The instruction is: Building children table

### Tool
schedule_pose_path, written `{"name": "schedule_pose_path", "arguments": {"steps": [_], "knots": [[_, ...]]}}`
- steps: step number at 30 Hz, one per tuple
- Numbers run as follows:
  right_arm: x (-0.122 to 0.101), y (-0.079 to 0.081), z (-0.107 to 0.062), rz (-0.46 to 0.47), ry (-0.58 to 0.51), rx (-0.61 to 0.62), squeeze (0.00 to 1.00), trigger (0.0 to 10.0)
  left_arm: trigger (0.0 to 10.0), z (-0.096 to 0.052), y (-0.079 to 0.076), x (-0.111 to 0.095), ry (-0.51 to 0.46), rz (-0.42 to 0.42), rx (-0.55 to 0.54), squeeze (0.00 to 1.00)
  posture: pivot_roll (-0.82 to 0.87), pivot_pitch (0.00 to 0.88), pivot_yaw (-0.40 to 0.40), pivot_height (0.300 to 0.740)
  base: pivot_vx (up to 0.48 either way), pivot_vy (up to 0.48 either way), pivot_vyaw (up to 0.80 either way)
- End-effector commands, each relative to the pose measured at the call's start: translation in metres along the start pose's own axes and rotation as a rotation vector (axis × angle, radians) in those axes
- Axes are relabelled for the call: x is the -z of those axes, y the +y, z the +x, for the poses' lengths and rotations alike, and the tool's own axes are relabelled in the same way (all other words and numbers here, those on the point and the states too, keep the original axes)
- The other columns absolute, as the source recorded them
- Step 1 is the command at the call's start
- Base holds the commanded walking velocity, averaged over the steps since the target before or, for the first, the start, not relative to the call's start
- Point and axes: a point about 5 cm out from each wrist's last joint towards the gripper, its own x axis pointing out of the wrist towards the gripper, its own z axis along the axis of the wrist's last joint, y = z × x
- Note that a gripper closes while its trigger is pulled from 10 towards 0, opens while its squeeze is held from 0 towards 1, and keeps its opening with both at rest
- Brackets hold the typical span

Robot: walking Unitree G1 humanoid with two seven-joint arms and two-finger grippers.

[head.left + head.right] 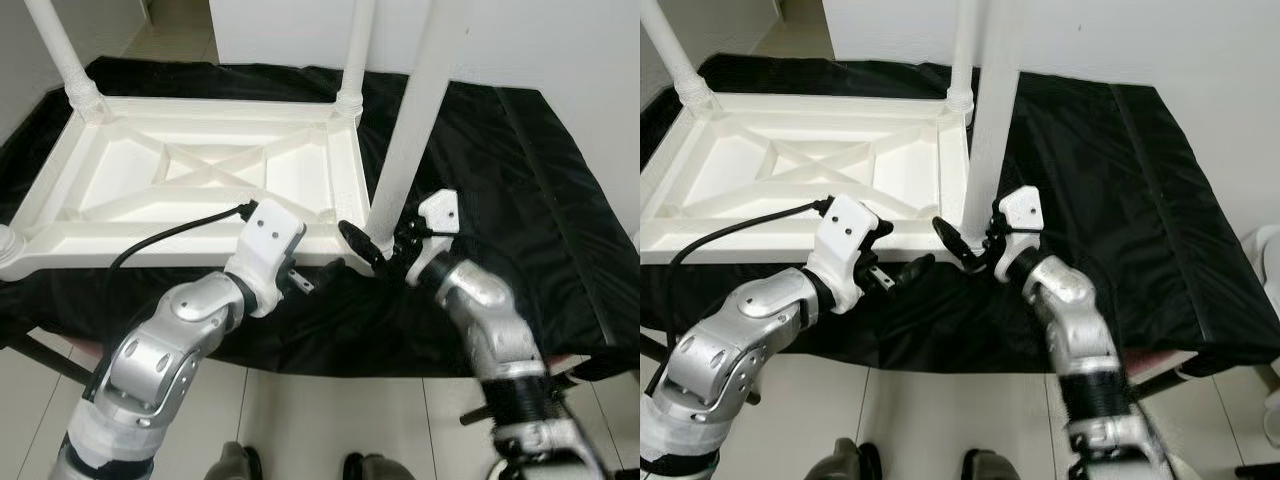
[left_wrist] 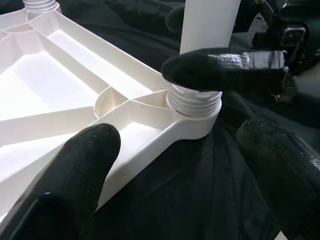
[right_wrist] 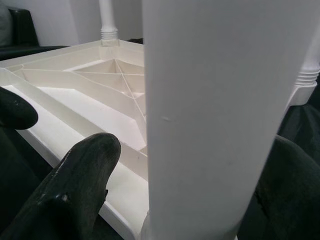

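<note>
A white children's table top (image 1: 180, 240) lies upside down on a black cloth (image 1: 520, 200). A white leg (image 1: 410, 130) stands upright in its near right corner, above a threaded collar (image 2: 195, 102). My right gripper (image 1: 378, 245) is open around this leg just above the collar, one finger (image 3: 75, 190) on each side of it. To the left of that corner, my left gripper (image 1: 318, 275) is held low over the cloth. It is open, its fingers (image 2: 75, 175) wide apart and holding nothing.
Two more white legs stand in the far left corner (image 1: 65, 55) and the far right corner (image 1: 355, 55). A black cable (image 1: 170, 235) runs over the table's near rim to my left wrist. The cloth-covered surface ends at a front edge (image 1: 330, 365) above tiled floor.
</note>
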Motion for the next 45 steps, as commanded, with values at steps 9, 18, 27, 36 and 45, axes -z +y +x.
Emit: {"name": "schedule_pose_path", "arguments": {"steps": [9, 18, 27, 36, 45], "knots": [[0.023, -0.013, -0.001, -0.052, 0.121, -0.092, 0.0, 4.6, 10.0, 0.003, -0.005, 0.001, 0.006, 0.022, 0.045, 0.0, -0.1, 0.099, 0.042, 0.74, 0.0, 0.0, 0.0], [0.035, -0.018, -0.005, -0.046, 0.148, -0.093, 0.0, 1.8, 10.0, 0.0, -0.004, 0.003, 0.017, 0.027, 0.038, 0.0, -0.1, 0.106, 0.035, 0.74, 0.0, 0.0, 0.0], [0.049, -0.009, -0.018, 0.026, 0.154, 0.056, 0.0, 10.0, 10.0, 0.0, 0.0, 0.007, 0.015, 0.007, -0.005, 0.0, -0.11, 0.09, 0.027, 0.74, 0.0, 0.0, 0.0], [0.048, 0.009, -0.014, 0.12, 0.117, 0.336, 0.0, 10.0, 10.0, 0.002, 0.007, 0.02, 0.035, -0.005, -0.06, 0.0, -0.12, 0.058, 0.025, 0.74, 0.0, 0.0, 0.0], [0.053, 0.027, -0.014, 0.157, 0.182, 0.783, 0.0, 10.0, 10.0, 0.005, 0.005, 0.023, 0.014, -0.036, -0.094, 0.0, -0.11, 0.066, 0.023, 0.74, 0.0, 0.0, 0.0]]}}
